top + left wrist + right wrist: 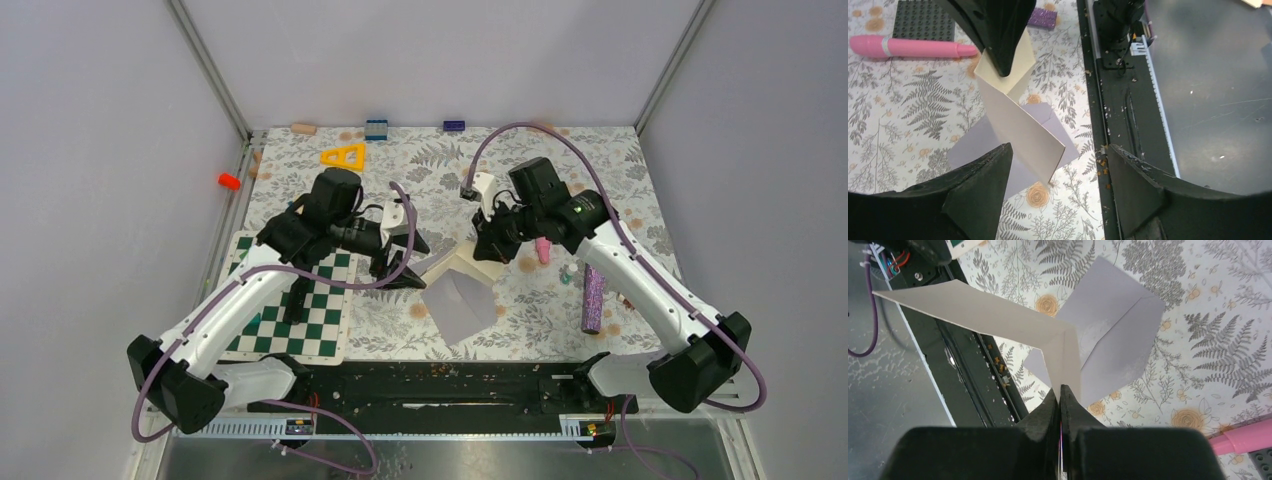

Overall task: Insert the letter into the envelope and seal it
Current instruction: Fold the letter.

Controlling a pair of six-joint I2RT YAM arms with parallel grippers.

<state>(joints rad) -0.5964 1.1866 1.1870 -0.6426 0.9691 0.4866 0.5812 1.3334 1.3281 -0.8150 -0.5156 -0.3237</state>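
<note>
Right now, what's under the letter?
The grey envelope lies flat on the table beneath the raised letter. The letter hides part of it; its opening cannot be made out.

Letter (pixel 988 315): pale tan sheet, bent into a sharp V, held clear of the table (pixel 560 160) right of the chessboard (pixel 320 320), one edge pinched in right gripper (pixel 1060 392). Envelope (pixel 462 308): plain grey, flat on table, right of the chessboard, partly beneath the letter.

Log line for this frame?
right jaws: shut on letter | left jaws: open, clear of letter | letter: folded, not in envelope | envelope: flat on table
</note>
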